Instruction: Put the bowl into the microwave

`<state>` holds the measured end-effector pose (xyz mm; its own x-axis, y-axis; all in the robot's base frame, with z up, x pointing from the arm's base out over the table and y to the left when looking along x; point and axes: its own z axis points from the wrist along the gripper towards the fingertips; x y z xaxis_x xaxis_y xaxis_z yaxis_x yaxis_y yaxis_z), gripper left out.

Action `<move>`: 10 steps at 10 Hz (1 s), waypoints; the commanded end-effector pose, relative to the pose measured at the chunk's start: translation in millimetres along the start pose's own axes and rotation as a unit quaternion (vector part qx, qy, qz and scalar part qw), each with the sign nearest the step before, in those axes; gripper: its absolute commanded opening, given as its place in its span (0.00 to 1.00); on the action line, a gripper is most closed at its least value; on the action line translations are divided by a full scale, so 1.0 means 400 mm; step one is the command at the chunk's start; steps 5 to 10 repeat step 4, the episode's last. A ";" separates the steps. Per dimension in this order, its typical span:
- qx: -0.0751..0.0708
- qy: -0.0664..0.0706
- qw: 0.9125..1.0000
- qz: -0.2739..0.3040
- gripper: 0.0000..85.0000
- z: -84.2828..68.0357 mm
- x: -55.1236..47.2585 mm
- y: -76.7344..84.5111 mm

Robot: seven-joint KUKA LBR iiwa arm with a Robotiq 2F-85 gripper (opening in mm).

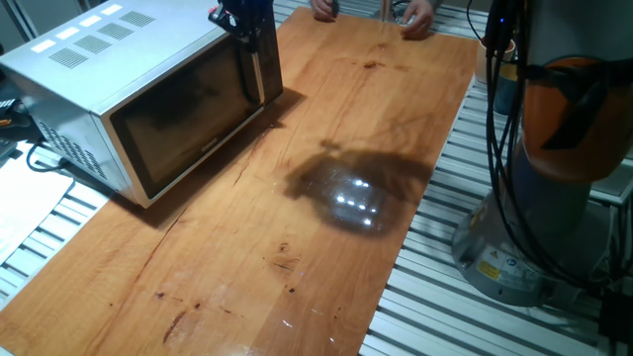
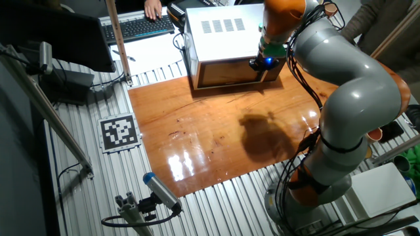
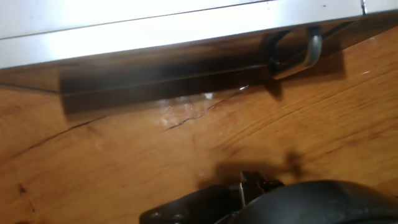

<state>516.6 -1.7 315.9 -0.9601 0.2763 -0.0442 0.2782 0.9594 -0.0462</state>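
Microwave (image 1: 138, 104), a large boxy silver-white oven with vent slots on top and a dark glass door, stands midway along one long edge of the wooden table (image 1: 326, 257), door shut. The black tool (image 1: 242, 22) hangs just beside the door's handle edge, high over the wood in the hand view; whether its jaws are wide or narrow I cannot tell. No small grey-green mug, the task's bowl, shows in any view, so the door seems the nearer concern.

Glossy varnished wood table (image 1: 326, 257) (glare spots); microwave (image 1: 119, 69) matt silver metal, dark glass.
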 end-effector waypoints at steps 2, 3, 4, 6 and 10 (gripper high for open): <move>0.000 0.000 1.000 0.001 0.00 0.001 0.000 0.001; 0.000 -0.001 1.000 0.002 0.00 0.002 0.000 0.003; 0.000 -0.001 1.000 0.002 0.00 0.002 0.000 0.003; 0.000 -0.001 1.000 0.002 0.00 0.002 0.000 0.003; 0.000 -0.001 1.000 0.002 0.00 0.002 0.000 0.003</move>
